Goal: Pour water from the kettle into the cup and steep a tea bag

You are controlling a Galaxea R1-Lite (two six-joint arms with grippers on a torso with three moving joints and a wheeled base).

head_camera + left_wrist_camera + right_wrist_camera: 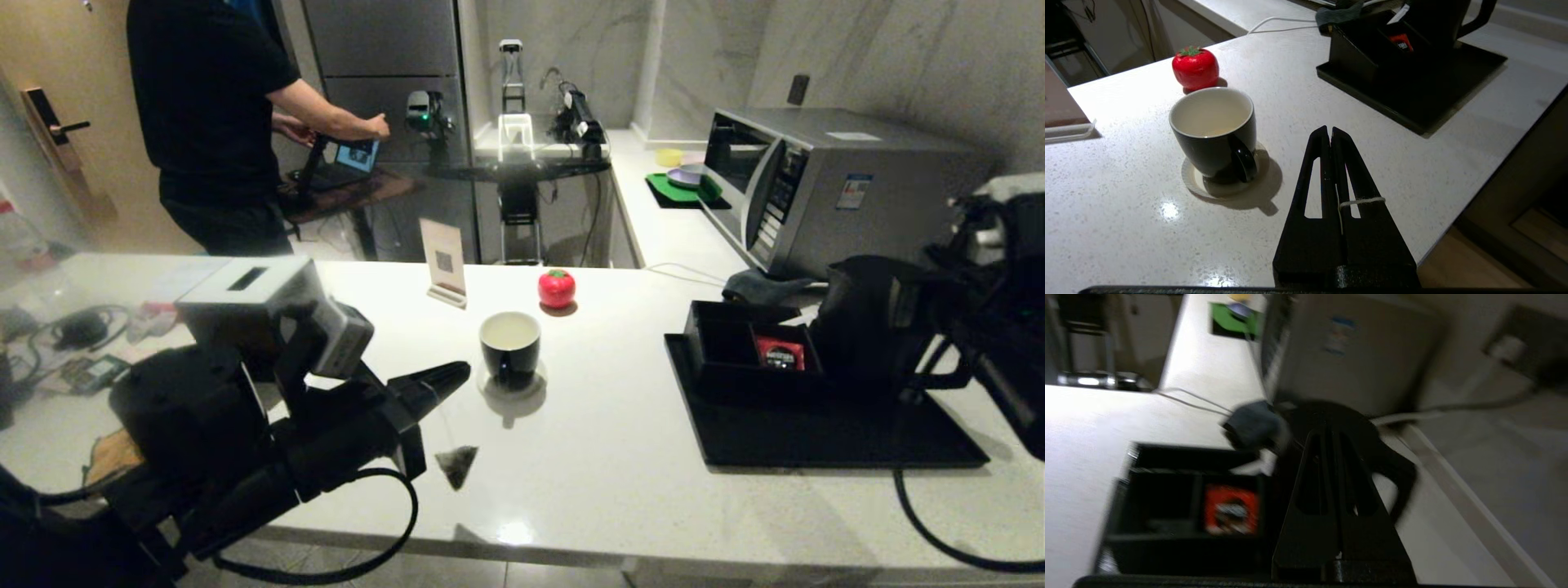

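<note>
Leftmost, the left gripper (453, 377) is held above the white counter (604, 457), its fingers pressed together on a thin white string (1361, 201). From that string a small dark tea bag (457, 467) is hung, low over the counter and just short of the cup (510, 346). The cup is set on a pale round coaster (1224, 188), right beside the gripper's tips, and a shallow layer of pale water (1214, 132) is seen against its white inside. Behind the cup, a card stand (445, 263) and a red tomato-shaped object (557, 288) are placed.

Further right, a flat black tray (824, 429) is laid on the counter. On it, a low black compartment box (739, 347) is seen with a red packet (777, 354) in one compartment. The kettle (869, 322) is stood upright on the tray, just beside the box, with a microwave (833, 188) behind it.

At the far right, the right gripper (1331, 435) is held close to the kettle's handle side, its fingers closed against each other; no contact with the kettle can be confirmed.
</note>
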